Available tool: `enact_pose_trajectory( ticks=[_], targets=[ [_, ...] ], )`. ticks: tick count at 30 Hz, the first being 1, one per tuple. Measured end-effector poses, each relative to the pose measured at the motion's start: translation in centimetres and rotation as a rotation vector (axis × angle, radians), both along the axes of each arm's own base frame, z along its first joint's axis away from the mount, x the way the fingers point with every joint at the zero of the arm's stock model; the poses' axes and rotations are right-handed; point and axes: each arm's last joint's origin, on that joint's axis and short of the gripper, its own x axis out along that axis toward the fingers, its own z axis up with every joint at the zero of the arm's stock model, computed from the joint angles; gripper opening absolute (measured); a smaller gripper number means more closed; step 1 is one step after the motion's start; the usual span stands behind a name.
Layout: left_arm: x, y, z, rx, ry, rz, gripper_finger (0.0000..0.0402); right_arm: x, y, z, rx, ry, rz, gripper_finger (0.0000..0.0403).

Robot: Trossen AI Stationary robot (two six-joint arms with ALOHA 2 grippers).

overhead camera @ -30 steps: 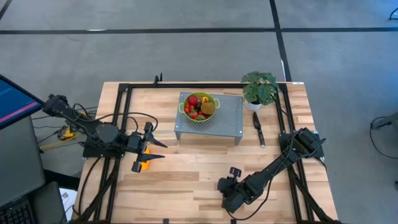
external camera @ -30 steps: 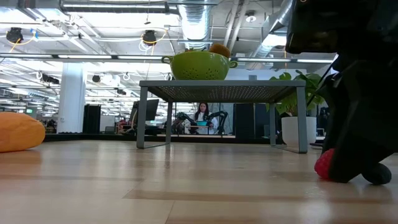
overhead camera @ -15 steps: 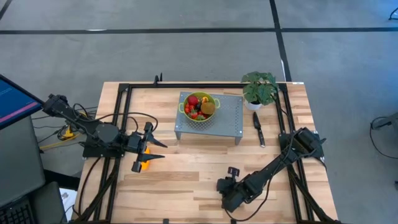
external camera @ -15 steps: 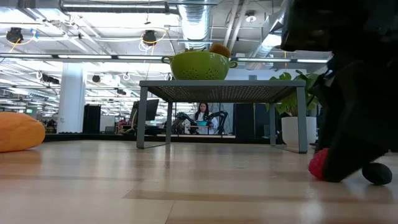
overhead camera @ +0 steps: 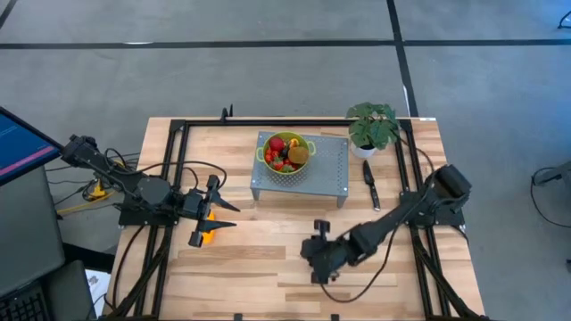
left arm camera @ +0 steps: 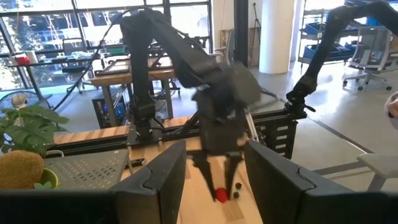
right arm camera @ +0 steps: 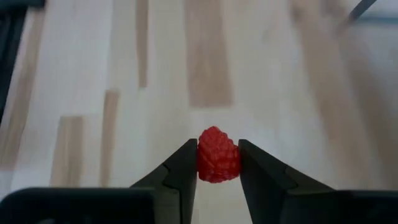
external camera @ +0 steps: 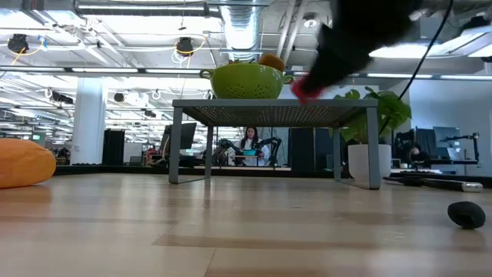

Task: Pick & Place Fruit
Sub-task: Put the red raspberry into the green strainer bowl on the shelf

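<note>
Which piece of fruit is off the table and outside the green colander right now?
The red raspberry, pinched between the right gripper fingers above the table. The other fruit sits in the colander or on the wood.

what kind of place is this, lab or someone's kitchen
Most likely a robotics lab in an open-plan office or workshop, not a kitchen. The wooden table carries two robot arms on a black frame. Behind it the low view shows exposed ceiling ducts and a person seated at a workstation.
</note>
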Motion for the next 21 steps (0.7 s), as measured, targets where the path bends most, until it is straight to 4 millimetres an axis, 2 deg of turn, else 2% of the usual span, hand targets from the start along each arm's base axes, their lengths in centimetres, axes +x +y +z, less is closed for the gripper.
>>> enact_pose_trajectory(
  ticks=[11, 16, 21],
  targets=[
    [0.0, 0.0, 0.0, 0.0, 0.0, 0.001, 0.0158, 0.5, -7.2, 8.1, -0.091, -0.229, 0.02, 0.0102],
    [0.0, 0.0, 0.0, 0.0, -0.001, 0.001, 0.0158, 1.1, -10.8, 10.5, -0.143, -0.352, -0.022, 0.0102],
    [0.0, 0.0, 0.0, 0.0, 0.0, 0.005, 0.0158, 1.9, -14.3, 11.9, -0.212, -0.444, -0.078, 0.0102]
  ],
)
